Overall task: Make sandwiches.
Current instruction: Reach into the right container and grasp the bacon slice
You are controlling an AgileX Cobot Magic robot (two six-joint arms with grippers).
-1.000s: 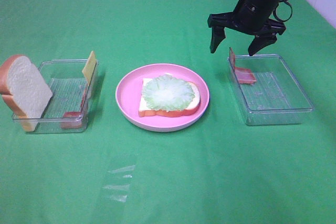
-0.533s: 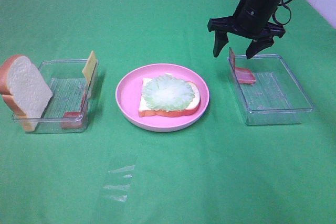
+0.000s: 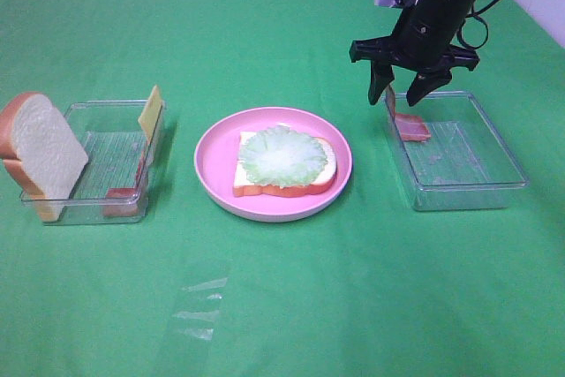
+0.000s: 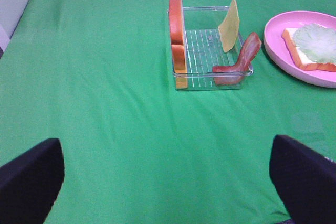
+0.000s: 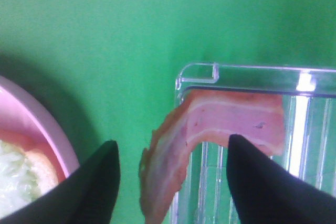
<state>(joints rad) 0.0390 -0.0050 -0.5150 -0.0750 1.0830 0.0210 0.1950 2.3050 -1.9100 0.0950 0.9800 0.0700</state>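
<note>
While your right gripper (image 5: 172, 141) straddles the bacon strip (image 5: 220, 119) half-open, with clear gaps on either side, only the left wrist view shows your left gripper (image 4: 165, 148), spread wide and holding nothing.

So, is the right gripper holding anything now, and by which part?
Nothing yet. The right gripper stands open astride the raised end of the bacon strip at the clear tray's corner, not closed on it.

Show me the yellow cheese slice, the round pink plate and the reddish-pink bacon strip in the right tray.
yellow cheese slice (image 3: 151, 113): high view, its face
round pink plate (image 3: 214, 154): high view, bare left side
reddish-pink bacon strip (image 5: 220, 116): right wrist view, its middle
</note>
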